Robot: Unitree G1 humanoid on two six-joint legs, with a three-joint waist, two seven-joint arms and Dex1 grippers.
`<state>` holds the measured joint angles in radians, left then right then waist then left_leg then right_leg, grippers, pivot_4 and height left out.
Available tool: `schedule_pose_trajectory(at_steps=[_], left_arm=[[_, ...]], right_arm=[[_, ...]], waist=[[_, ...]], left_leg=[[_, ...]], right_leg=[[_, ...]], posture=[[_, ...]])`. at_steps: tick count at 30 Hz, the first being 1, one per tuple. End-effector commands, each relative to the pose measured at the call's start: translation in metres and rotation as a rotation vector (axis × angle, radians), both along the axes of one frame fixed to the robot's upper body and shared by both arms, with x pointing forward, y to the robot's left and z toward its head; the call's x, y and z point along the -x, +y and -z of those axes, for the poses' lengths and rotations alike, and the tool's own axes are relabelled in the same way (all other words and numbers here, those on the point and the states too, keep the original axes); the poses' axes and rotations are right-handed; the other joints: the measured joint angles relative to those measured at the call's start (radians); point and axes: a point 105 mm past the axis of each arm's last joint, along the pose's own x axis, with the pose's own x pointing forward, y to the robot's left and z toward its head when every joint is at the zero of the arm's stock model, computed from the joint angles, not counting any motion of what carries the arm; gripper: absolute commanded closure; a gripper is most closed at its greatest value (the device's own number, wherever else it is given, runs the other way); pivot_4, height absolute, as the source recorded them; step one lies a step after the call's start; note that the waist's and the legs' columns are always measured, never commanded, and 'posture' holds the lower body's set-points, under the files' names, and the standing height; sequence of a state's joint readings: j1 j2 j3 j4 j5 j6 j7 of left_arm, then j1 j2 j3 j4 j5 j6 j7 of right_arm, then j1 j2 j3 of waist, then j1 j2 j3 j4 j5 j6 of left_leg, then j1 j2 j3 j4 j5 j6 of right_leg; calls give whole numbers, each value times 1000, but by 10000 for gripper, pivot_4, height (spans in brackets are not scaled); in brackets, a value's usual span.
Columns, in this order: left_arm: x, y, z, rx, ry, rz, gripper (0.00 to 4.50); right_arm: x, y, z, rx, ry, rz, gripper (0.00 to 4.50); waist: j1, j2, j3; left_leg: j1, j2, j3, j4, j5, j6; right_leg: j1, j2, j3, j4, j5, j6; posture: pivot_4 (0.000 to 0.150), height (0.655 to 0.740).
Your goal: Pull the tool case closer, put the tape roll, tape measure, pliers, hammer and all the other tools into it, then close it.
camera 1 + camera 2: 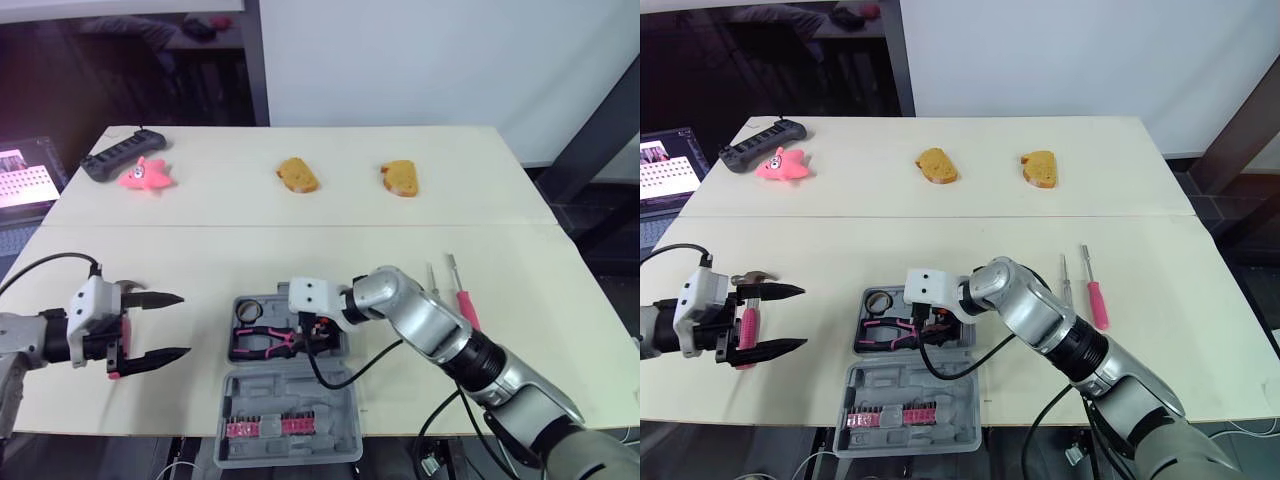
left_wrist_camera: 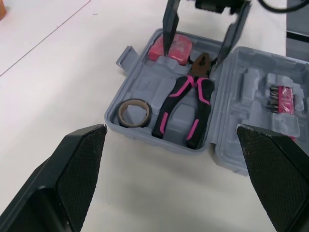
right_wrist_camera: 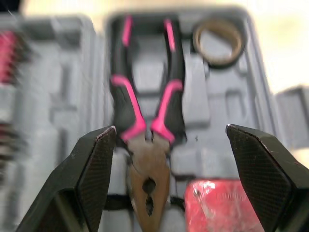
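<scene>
Open grey plastic tool case (image 2: pixel 145 84) with 3 tools in its tray, both grippers spread.

The right gripper (image 3: pixel 170 128) hangs over the tray, its 2 fingers apart and clamping nothing. Between them lies the head of 1 pair of black-and-pink pliers (image 2: pixel 202 96), with 1 pink-red tape measure (image 2: pixel 174 46) just under one fingertip. 1 brown tape roll (image 2: pixel 126 118) sits beyond the pliers' handles, in the tray's corner. The lid half holds 2 pink racks of bits (image 2: pixel 280 99). The left gripper (image 1: pixel 185 325) points at the case, its 2 fingers wide apart and empty. 1 pink-handled hammer (image 1: pixel 745 325) lies by the base of those fingers. 2 screwdrivers lie on the table well away from both grippers: 1 pink-handled screwdriver (image 1: pixel 465 305) and 1 thin plain screwdriver (image 1: pixel 432 277).
</scene>
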<state>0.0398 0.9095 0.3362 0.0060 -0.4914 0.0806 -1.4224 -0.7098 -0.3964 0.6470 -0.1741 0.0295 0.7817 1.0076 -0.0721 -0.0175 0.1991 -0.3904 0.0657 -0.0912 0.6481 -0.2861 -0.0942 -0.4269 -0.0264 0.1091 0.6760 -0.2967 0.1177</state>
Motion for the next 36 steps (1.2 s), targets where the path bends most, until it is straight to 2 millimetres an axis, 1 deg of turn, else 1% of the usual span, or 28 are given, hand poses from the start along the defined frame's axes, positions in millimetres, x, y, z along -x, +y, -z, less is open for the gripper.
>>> schedule_pose_trajectory(at_steps=[1,2,4,5,7,16,19,26,34,36], left_arm=[[-2,1,-5,4,-21,-6,0],[-3,1,-5,4,-21,-8,0],[-3,2,-5,6,-22,-10,0],[-3,2,-5,9,-21,-11,0],[-2,2,-5,10,-19,-13,0],[-1,2,-5,23,-11,-21,0],[1,2,-4,19,-8,-19,0],[3,2,-3,20,-1,-19,0],[6,2,-4,20,11,-17,0],[7,2,-4,19,15,-17,0]], right_arm=[[11,15,-14,-72,8,-58,14444],[12,17,-11,-70,12,-55,20011],[11,19,-7,-66,18,-47,29719],[11,19,-6,-64,19,-47,35832],[11,19,-4,-65,26,-50,44846],[19,25,11,-75,124,-59,44846],[20,26,14,-75,130,-67,44846],[17,27,27,-47,124,-56,44846],[10,17,56,57,177,43,44846],[10,14,61,73,199,57,44846]], waist=[[-1,0,0],[-1,0,0],[0,0,0],[0,0,0],[1,0,0],[-1,0,0],[0,0,0],[-1,0,0],[-4,0,-1],[-5,0,-1]], left_leg=[[0,0,0,0,0,0],[0,0,0,0,0,0],[0,0,0,0,0,0],[0,0,0,0,0,0],[0,0,0,0,0,0],[0,0,0,0,0,0],[0,0,0,0,0,0],[0,0,0,0,0,0],[1,0,0,0,0,0],[3,0,0,-1,0,0]], right_leg=[[0,0,0,0,0,0],[0,0,0,0,0,0],[0,0,0,0,0,0],[0,0,0,0,0,0],[0,0,0,0,0,0],[0,0,0,0,0,0],[0,0,0,0,0,0],[0,0,0,0,0,0],[0,0,0,1,0,0],[1,1,0,2,0,0]], posture=[[1500,7400],[1500,7400],[1500,7400],[1500,7400],[1500,7400],[1500,7400],[1500,7400],[1500,7400],[1500,7400],[1500,7400]])
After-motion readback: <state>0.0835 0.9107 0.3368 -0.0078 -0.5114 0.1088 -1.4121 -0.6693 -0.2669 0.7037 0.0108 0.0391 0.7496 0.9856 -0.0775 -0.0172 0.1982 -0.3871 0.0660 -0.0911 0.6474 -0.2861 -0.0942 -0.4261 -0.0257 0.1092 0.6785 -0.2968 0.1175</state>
